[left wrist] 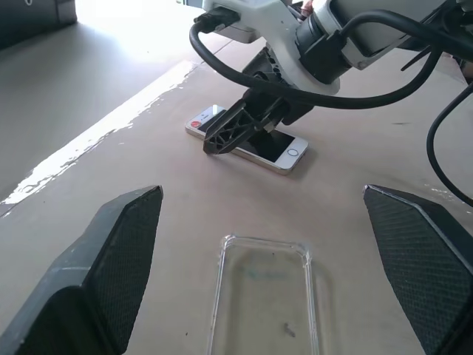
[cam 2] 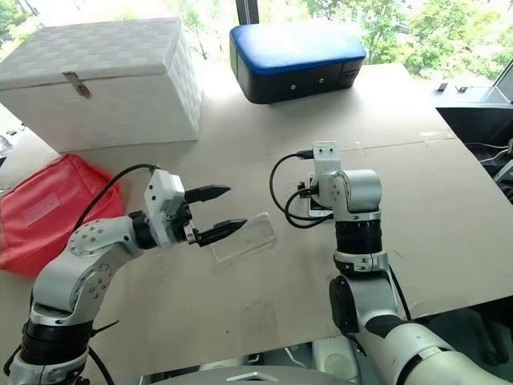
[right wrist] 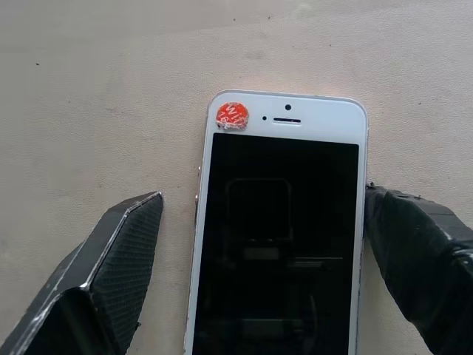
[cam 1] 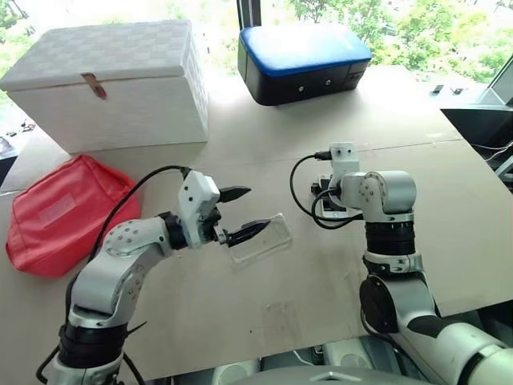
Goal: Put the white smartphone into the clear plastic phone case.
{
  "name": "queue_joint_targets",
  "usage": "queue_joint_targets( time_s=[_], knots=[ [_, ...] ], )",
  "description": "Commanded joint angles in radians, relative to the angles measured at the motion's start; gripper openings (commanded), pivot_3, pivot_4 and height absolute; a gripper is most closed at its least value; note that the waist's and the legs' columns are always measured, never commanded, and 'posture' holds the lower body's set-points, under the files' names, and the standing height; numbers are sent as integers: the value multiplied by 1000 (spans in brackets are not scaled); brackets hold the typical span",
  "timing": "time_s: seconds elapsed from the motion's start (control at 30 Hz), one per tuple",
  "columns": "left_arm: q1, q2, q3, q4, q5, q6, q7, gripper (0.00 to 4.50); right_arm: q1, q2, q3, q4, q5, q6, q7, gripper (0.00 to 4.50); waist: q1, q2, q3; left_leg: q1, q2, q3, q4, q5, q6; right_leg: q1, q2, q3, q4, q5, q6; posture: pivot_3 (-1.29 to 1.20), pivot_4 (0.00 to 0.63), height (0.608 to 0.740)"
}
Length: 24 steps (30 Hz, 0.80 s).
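The white smartphone (right wrist: pixel 277 237) lies flat on the table, screen up, with a red sticker at its top corner. My right gripper (right wrist: pixel 264 197) points down over it, open, with one finger on each long side; the right-hand finger (right wrist: pixel 414 251) sits close against the phone's edge. The clear plastic phone case (cam 1: pixel 260 238) lies empty on the table to the left of the phone. My left gripper (cam 1: pixel 258 207) hovers well above the table by the case's left end, open and holding nothing. In the left wrist view the case (left wrist: pixel 266 296) lies between my fingers, with the phone (left wrist: pixel 281 150) beyond it under the right gripper's fingers (left wrist: pixel 229 129).
A white woven box (cam 1: pixel 112 80) stands at the back left and a blue-topped black case (cam 1: pixel 303 60) at the back middle. A red pouch (cam 1: pixel 64 212) lies left of my left arm. Black cables loop beside the right wrist (cam 1: pixel 309 204). The table's front edge is near.
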Motion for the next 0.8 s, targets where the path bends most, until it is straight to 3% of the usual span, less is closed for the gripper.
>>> queue_joint_targets(
  time_s=[0.03, 0.37, 0.8],
  knots=[
    [13, 6, 34, -49, -30, -45, -9, 4408, 53, 26, 24, 57, 41, 48, 71, 4500, 0, 0, 0, 0, 0, 0, 0, 0, 0, 0, 0, 0, 0, 0, 0, 0, 150, 740],
    [115, 4, 165, -80, -160, -115, -48, 4408, 105, -34, 93, -10, 40, 71, 143, 4500, 2, -2, -2, 0, 1, 0, 0, 0, 0, 0, -1, -1, 0, -1, -2, 0, 150, 740],
    [210, 14, 216, -154, -218, -109, 10, 4408, 165, -103, 129, -115, 49, 149, 225, 4500, 8, -2, -2, -1, 1, -1, 0, -3, -5, 0, 0, -2, 0, -3, -4, 0, 150, 740]
  ],
)
